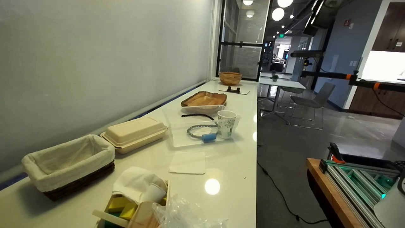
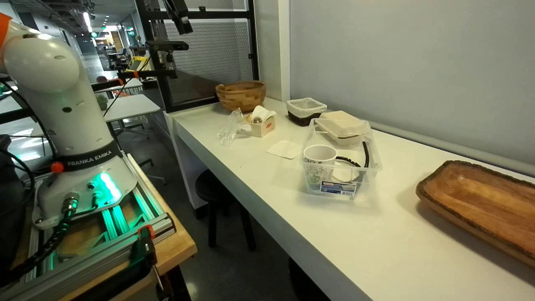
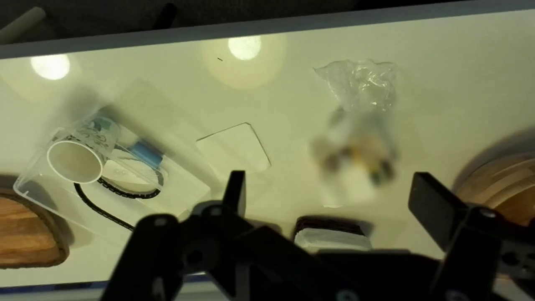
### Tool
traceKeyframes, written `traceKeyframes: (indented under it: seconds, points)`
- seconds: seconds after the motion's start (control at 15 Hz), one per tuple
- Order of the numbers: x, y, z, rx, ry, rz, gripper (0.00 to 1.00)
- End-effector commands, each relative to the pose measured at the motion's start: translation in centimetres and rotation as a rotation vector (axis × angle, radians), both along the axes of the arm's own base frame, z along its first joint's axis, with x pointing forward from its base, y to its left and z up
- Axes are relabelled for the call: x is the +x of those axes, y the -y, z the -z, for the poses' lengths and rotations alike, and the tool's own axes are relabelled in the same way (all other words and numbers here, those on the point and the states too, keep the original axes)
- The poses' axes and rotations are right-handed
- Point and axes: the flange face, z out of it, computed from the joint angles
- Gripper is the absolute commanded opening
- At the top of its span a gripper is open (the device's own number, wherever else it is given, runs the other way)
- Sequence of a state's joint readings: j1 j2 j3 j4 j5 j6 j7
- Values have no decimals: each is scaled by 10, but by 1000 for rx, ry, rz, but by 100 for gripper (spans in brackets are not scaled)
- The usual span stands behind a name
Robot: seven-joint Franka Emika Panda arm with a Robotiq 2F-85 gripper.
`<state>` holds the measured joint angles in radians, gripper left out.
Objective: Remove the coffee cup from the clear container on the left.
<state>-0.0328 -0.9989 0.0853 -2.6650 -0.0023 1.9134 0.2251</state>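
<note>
There is one swirly cup (image 1: 226, 123), one clear tub (image 2: 364, 177), one basket (image 1: 88, 178), one plastic bag (image 3: 363, 85), one long bowl (image 2: 472, 198), two round bowls (image 1: 230, 79) (image 2: 240, 98) and two boxes (image 1: 134, 134) (image 2: 268, 126).

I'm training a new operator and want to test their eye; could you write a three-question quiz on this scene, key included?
1. True or false: the coffee cup stands mouth-up inside the clear container.
2. In the wrist view, the gripper is: A) shut on the coffee cup; B) open; C) out of view.
3. Short answer: which sits nearer the clear container, the lined basket or the beige clamshell box?

Key: 1. True. 2. B. 3. The beige clamshell box.
</note>
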Motion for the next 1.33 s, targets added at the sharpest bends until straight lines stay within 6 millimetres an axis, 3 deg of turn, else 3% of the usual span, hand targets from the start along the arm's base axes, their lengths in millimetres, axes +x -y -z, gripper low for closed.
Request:
traceKeyframes:
  seconds: [0.0,0.33,0.53,0.6,0.67,1.07,1.27]
  points:
    - [13,73,26,56,19,86,100]
    - [36,195,61,61,91,125,100]
    - [52,253,92,26,97,172,100]
    - [32,224,73,54,136,161,100]
    - [35,235,80,53,126,169,100]
    - [38,227,71,40,143,154,100]
    - [50,238,79,56,142,185,100]
